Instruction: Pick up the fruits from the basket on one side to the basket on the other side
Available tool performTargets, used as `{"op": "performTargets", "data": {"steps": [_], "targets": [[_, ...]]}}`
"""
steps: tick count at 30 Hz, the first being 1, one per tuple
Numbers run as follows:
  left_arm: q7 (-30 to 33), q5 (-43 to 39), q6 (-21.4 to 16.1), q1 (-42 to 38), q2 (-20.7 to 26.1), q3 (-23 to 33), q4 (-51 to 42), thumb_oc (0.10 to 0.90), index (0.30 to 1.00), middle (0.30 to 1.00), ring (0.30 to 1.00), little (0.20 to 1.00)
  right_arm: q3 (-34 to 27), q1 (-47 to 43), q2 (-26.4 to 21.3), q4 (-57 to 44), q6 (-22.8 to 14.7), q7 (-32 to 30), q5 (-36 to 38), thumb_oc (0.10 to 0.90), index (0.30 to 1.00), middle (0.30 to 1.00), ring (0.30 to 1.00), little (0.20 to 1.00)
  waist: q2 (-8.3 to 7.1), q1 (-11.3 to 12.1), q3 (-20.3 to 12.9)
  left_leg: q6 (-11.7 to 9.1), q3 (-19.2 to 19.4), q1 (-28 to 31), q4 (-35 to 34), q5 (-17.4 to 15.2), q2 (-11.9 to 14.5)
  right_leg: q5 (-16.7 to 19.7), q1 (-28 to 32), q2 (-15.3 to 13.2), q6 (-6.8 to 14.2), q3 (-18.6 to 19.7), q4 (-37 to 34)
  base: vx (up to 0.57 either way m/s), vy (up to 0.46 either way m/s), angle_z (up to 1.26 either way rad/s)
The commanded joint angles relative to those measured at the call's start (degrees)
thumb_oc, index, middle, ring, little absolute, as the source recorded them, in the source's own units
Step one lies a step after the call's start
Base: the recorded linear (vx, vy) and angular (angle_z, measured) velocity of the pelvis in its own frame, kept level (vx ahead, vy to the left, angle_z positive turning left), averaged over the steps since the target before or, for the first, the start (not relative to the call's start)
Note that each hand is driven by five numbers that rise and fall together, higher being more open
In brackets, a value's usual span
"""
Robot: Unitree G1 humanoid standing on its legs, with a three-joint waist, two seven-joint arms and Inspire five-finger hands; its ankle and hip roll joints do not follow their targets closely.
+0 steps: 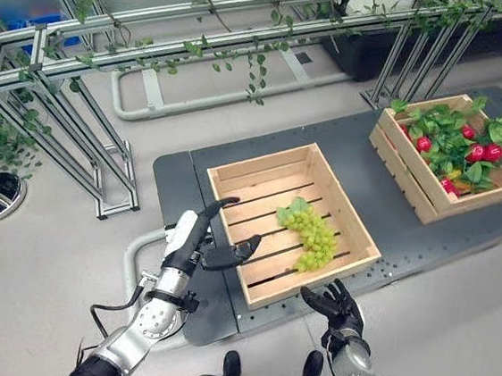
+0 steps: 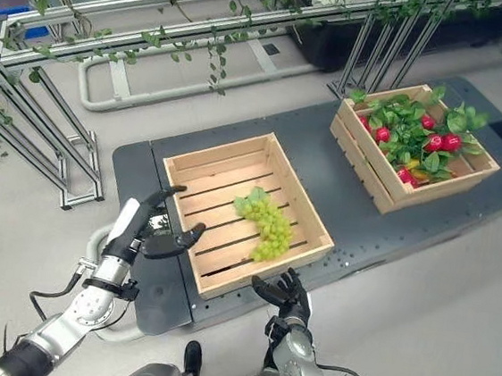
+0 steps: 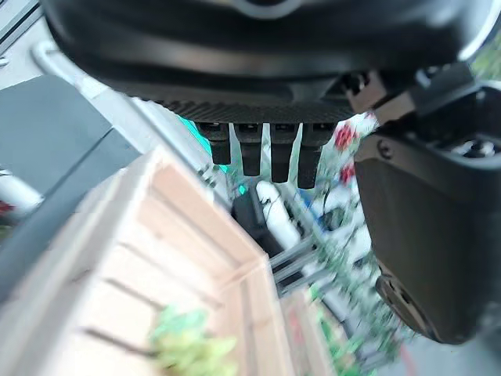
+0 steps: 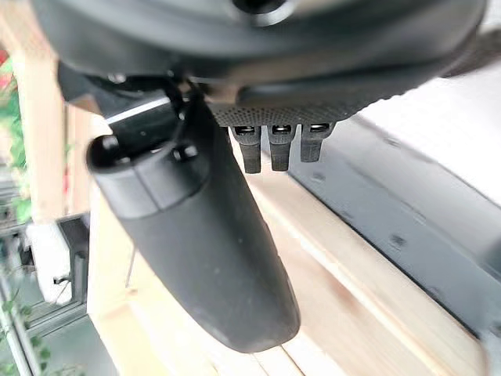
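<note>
I hold my left hand (image 1: 193, 240) and right hand (image 1: 336, 305) empty, fingers relaxed open, flanking the near crate (image 1: 353, 244) to reach its green grapes (image 1: 311, 234).

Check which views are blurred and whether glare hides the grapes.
Left eye view: even light, no glare, green grapes sharp in the near crate. Left wrist view: grapes and crate smeared behind the left hand. Right wrist view: crate edge soft past the right hand.

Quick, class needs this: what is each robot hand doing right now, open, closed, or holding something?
Left robot hand: open, holding nothing, at the left edge of the grape crate.
Right robot hand: open, holding nothing, by the crate's near edge.
</note>
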Motion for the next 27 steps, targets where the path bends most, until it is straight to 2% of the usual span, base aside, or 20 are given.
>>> {"op": "performTargets", "data": {"steps": [1,4,7,10,12,14,15,16,18,19,20,22,23,24,27], "targets": [[-0.27,-6.53,-7.4,-5.47,-1.25,3.08,-4.47,0.8,0.9,0.9,0.9,0.9,-0.66,-1.32,-2.14,-3.97,-2.25,3.29,-1.61,0.8,0.9,0.9,0.9,0.9,0.76,-0.63,-3.54,-0.7,-1.16,-1.55,1.23,-3.26,1.56,-5.55,2.57,0.13,-2.23,-2.95,3.26,0.12,-0.044,-0.04],[2.53,-5.57,-7.62,-4.62,-1.45,6.79,-5.41,0.8,0.9,0.9,0.9,0.9,-1.05,-0.02,-1.67,-4.65,-1.94,3.98,-2.77,0.8,0.9,0.9,0.9,0.9,1.17,-0.92,-4.17,-1.04,-1.82,-0.85,0.13,-3.17,1.36,-5.99,3.46,0.34,-2.45,-2.9,2.46,0.12,-0.01,-0.04],[10.25,5.51,-5.68,-6.22,1.84,10.03,-7.02,0.8,0.9,0.9,0.9,0.9,-0.63,1.35,-1.62,-5.67,-1.59,4.38,-3.59,0.8,0.9,0.9,0.9,0.9,1.78,-2.06,-4.44,-1.39,-1.91,-0.75,0.13,-3.49,1.1,-6.1,3.71,0.45,-2.5,-2.58,1.81,0.09,0.023,0.03],[14.4,12.79,-2.03,-8.31,5.56,11.75,-7.53,0.8,0.9,0.9,0.9,0.9,-0.43,2.61,-2.06,-6.12,-1.53,5.76,-3.81,0.8,0.9,0.9,0.9,0.9,2.23,-3.14,-4.78,-1.5,-1.26,-0.6,0.13,-3.77,0.84,-6.2,3.83,0.48,-2.37,-2.25,1.38,0.09,0.035,0.01],[17.66,17.63,1.63,-11.13,8.87,10.94,-6.57,0.8,0.9,0.9,0.9,0.9,-0.11,3.19,-3.01,-6.93,-1.79,6.4,-2.98,0.8,0.9,0.9,0.9,0.9,2.74,-4.15,-4.64,-1.6,-0.93,-0.75,0.13,-3.7,0.7,-6.32,3.45,0.52,-2.35,-1.62,1.51,0.08,0.048,-0.03],[20.12,23.72,7.17,-15.63,12.51,8.5,-3.65,0.8,0.9,0.9,0.9,0.9,0.19,2.65,-5.18,-8.69,-2.56,8.36,-1.05,0.8,0.9,0.9,0.9,0.9,3.39,-5.26,-3.63,-1.7,-0.4,-1.53,0.13,-3.47,0.42,-6.62,2.08,0.49,-2.39,-0.71,2.05,0.02,0.077,-0.1],[21.08,25.73,8.64,-17.47,14.25,7.3,-2.23,0.8,0.9,0.9,0.9,0.9,0.26,2.16,-5.97,-9.44,-2.74,8.99,-0.53,0.8,0.9,0.9,0.9,0.9,3.54,-5.63,-3.05,-1.76,-0.11,-1.84,0.13,-3.37,0.32,-6.85,1.41,0.49,-2.42,-0.42,2.48,-0.1,0.107,-0.17],[22.21,25.85,10.43,-22.51,18.49,4.14,1.7,0.8,0.9,0.9,0.9,0.9,0.57,0.51,-8.11,-10.97,-3.04,9.47,0.33,0.8,0.9,0.9,0.9,0.9,3.91,-6.48,-1.29,-1.98,0.48,-3.7,1.19,-3.07,0.16,-7.01,-0.81,0.46,-2.72,0.48,3.48,-0.13,0.096,-0.13],[22.75,25.43,12.39,-29.29,22.54,-1.14,7.59,0.8,0.9,0.9,0.9,0.9,0.44,-2.37,-11.28,-12.69,-3.61,10.19,1.46,0.8,0.9,0.9,0.9,0.9,4.45,-7.64,2.02,-2.51,1.0,-7.9,5.58,-3.4,0.07,-7.49,-4.46,0.1,-3.3,1.66,6.1,-0.23,0.116,-0.16],[22.42,25.88,13.06,-30.26,22.99,-1.99,8.47,0.8,0.9,0.9,0.9,0.9,0.38,-2.82,-11.76,-12.94,-3.84,10.32,1.84,0.8,0.9,0.9,0.9,0.9,4.53,-7.79,2.57,-2.6,1.04,-8.66,6.44,-3.51,0.05,-7.63,-5.08,0.04,-3.41,1.83,6.64,-0.28,0.135,-0.28],[23.18,27.39,14.86,-34.14,24.95,-5.48,12.16,0.8,0.9,0.9,0.9,0.9,0.1,-5.05,-13.39,-13.62,-4.53,12.05,4.52,0.8,0.9,0.9,0.9,0.9,4.7,-8.59,5.27,-2.76,1.59,-11.31,9.77,-4.14,0.03,-8.21,-7.36,-0.19,-3.84,2.44,9.1,-0.19,0.116,-0.23],[23.56,29.56,17.62,-39.19,26.88,-9.96,16.27,0.8,0.9,0.9,0.9,0.9,-0.09,-7.59,-14.48,-14.29,-5.3,13.64,6.91,0.8,0.9,0.9,0.9,0.9,4.46,-9.55,8.36,-2.87,2.18,-14.56,13.92,-5.05,0.17,-9.35,-10.42,-0.31,-4.41,3.12,12.78,-0.18,0.101,-0.22],[23.88,29.78,17.92,-39.93,27.11,-10.53,16.8,0.8,0.9,0.9,0.9,0.9,-0.06,-8.07,-14.71,-14.45,-5.55,13.72,7.04,0.8,0.9,0.9,0.9,0.9,4.38,-9.62,8.85,-2.87,2.31,-15.39,14.74,-5.1,0.21,-9.42,-11.23,-0.31,-4.52,3.23,13.49,-0.17,0.069,-0.24],[23.9,31.38,19.79,-42.33,27.81,-12.25,18.28,0.8,0.9,0.9,0.9,0.9,0.29,-9.79,-15.42,-15.17,-6.16,13.84,7.44,0.8,0.9,0.9,0.9,0.9,3.98,-10.01,10.54,-2.71,2.81,-17.78,17.35,-5.59,0.33,-10.0,-13.89,-0.34,-4.78,3.57,16.13,-0.16,0.059,-0.16],[24.68,33.29,22.19,-46.42,28.68,-14.46,20.41,0.8,0.9,0.9,0.9,0.9,1.02,-12.27,-15.46,-15.87,-6.68,13.34,6.92,0.8,0.9,0.9,0.9,0.9,2.73,-10.22,13.13,-2.27,3.73,-22.47,21.92,-6.63,0.61,-10.68,-18.72,-0.47,-4.98,3.95,20.13,-0.17,0.026,-0.1]]}}
